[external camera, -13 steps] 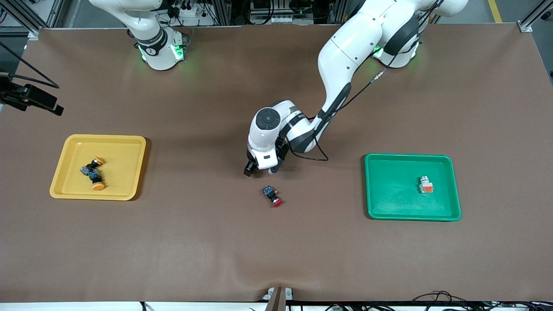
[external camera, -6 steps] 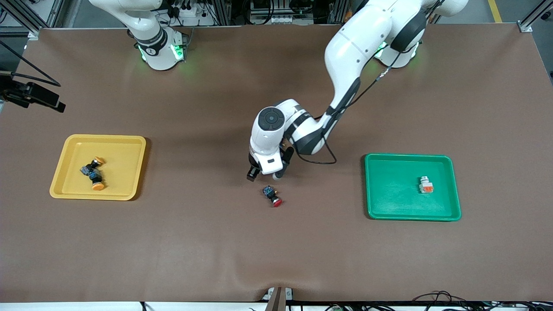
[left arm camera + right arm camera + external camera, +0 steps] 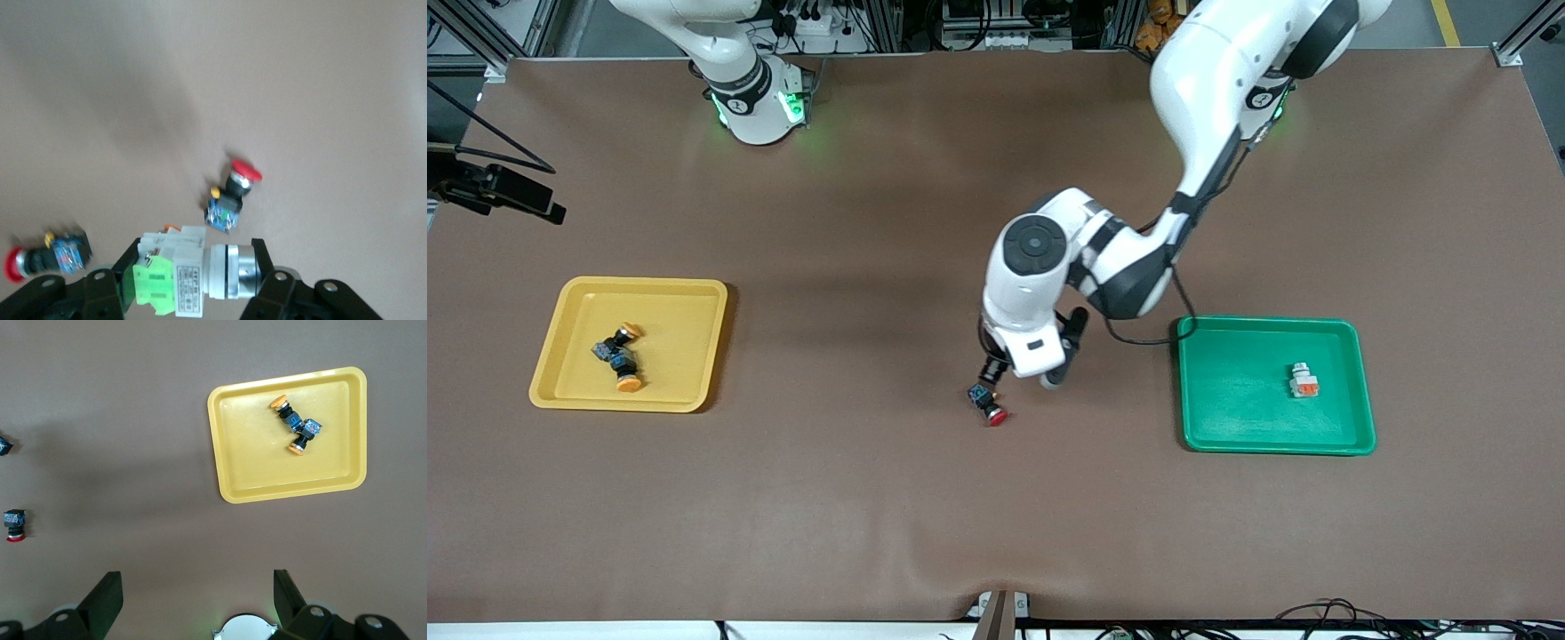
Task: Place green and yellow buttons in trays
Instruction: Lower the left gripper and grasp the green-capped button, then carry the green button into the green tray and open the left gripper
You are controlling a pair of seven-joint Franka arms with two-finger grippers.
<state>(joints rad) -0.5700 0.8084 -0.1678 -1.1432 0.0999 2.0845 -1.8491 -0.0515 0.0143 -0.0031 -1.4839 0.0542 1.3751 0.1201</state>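
Since 1 s earlier the left arm had swung from the table's middle toward the left arm's end, and its elbow had lifted away from its base. The left gripper hung in the air over the bare mat, just above a red-capped switch and between it and the green tray. Its jaws were partly closed, clamped on the white-silver button with the pale green block, which was held crosswise between the black fingers. In the left wrist view a second red-capped switch lay on the mat near the first.

Nothing else had moved, except the right gripper, slightly. The button with the orange block lay in the green tray. The 2 orange-yellow-capped buttons lay touching each other in the yellow tray at the right arm's end.

The right gripper waited high up, fingers spread wide with nothing between them, looking down on the yellow tray.

The table wore a brown mat, slightly rippled at the edge nearest the front camera. Above the bases ran aluminium framing and cables.
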